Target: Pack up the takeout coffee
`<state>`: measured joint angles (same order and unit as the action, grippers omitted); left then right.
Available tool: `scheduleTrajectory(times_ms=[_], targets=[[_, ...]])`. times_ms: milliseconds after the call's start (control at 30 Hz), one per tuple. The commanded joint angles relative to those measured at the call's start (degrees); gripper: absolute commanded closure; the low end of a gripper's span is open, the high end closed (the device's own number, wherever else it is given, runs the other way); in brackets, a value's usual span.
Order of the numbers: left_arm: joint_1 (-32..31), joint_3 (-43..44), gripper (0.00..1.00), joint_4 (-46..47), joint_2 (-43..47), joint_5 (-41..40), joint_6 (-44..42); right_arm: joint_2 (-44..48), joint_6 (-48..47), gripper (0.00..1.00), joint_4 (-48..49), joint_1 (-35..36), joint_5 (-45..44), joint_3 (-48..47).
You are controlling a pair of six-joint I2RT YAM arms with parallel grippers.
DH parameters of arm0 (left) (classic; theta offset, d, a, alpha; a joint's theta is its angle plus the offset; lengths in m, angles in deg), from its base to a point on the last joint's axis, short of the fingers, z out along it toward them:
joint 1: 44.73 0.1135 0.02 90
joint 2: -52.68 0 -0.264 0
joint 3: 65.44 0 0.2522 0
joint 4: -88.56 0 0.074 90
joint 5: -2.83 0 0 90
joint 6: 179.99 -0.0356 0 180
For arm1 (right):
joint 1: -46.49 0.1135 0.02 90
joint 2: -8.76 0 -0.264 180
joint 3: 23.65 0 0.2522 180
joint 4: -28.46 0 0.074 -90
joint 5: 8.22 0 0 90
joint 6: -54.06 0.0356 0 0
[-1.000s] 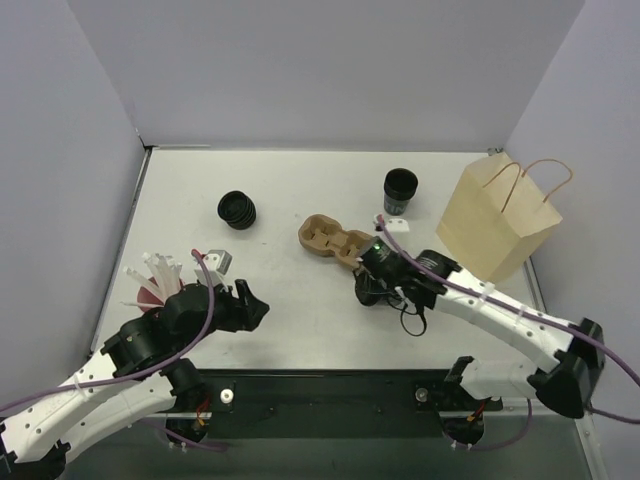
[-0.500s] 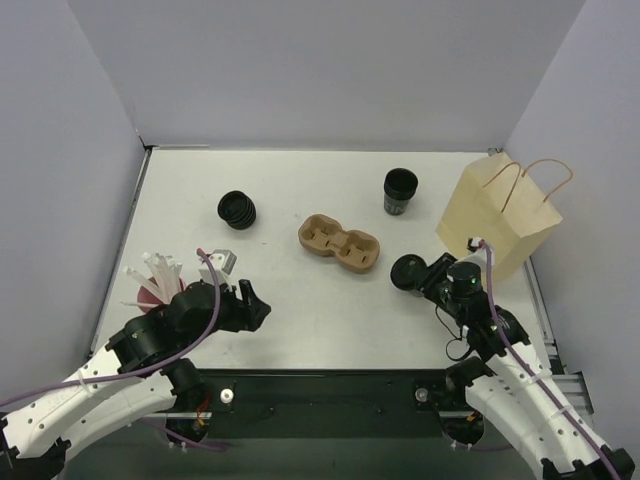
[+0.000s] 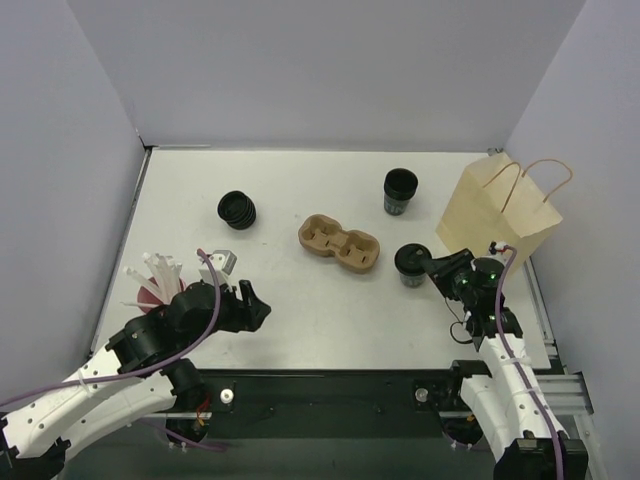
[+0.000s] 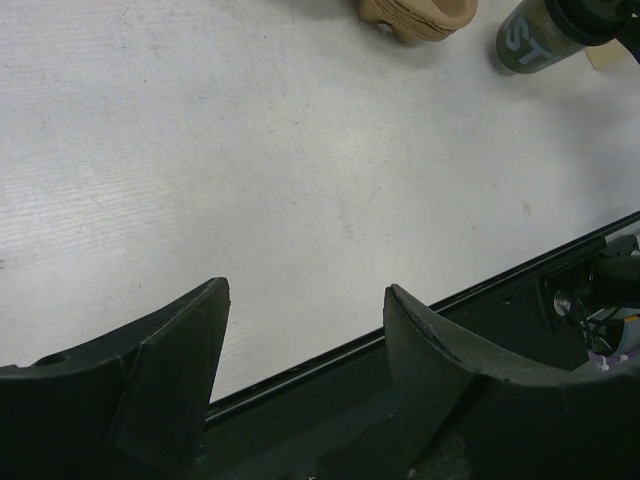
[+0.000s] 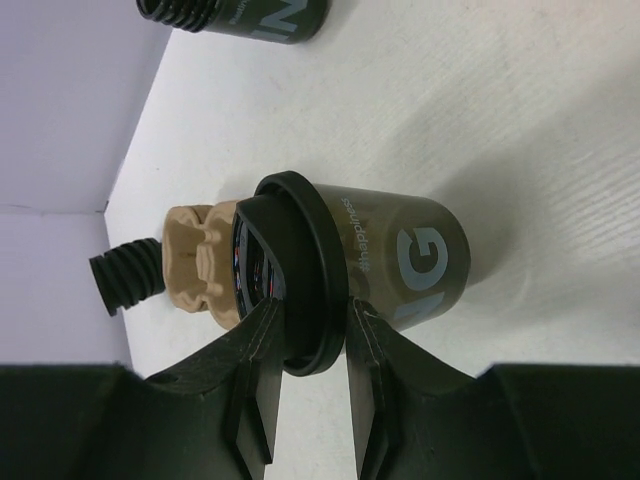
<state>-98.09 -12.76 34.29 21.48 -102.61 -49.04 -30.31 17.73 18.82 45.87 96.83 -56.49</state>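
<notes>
The takeout coffee (image 3: pixel 411 263), a small black cup with a round black lid, is upright to the right of the brown pulp carrier (image 3: pixel 340 244), close to the table. My right gripper (image 3: pixel 432 266) is shut on the lid's rim. In the right wrist view the fingers (image 5: pixel 262 350) pinch the lid (image 5: pixel 305 270) and the cup body (image 5: pixel 410 258) shows grey lettering, with the carrier (image 5: pixel 205 262) behind. My left gripper (image 3: pixel 256 309) is open and empty near the table's front left. In the left wrist view it (image 4: pixel 305 300) hangs over bare table, with the cup (image 4: pixel 535 38) far off.
A stack of lidless black cups (image 3: pixel 400 190) stands at the back right. A stack of black lids (image 3: pixel 238 210) lies at the back left. A tan paper bag (image 3: pixel 498 218) stands at the right edge. Stirrers in a red holder (image 3: pixel 152 282) sit by the left arm.
My right arm has swung right and back from beside the carrier, carrying the lidded cup to a spot near the paper bag. The left arm has barely moved.
</notes>
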Motion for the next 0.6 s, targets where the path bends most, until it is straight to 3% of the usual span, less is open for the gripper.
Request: scheduleTrajectory(times_ms=[0, 200, 433, 567], targets=[[-0.3, 1.2, 0.28, 0.3, 0.0, -0.4, 0.0, -3.0, 2.5, 0.77, 11.4, -3.0, 5.9, 0.4], [-0.3, 1.3, 0.28, 0.2, 0.4, -0.6, 0.2, -9.4, 3.6, 0.77, 19.8, -5.4, 7.8, 1.0], [-0.3, 1.4, 0.28, 0.3, 0.3, -0.5, 0.0, -22.1, 6.9, 0.77, 36.2, -8.3, 13.4, 1.8], [-0.4, 1.7, 0.27, 0.3, 0.5, -0.5, -0.4, -23.7, 7.1, 0.74, 37.9, -8.3, 13.6, 1.9]])
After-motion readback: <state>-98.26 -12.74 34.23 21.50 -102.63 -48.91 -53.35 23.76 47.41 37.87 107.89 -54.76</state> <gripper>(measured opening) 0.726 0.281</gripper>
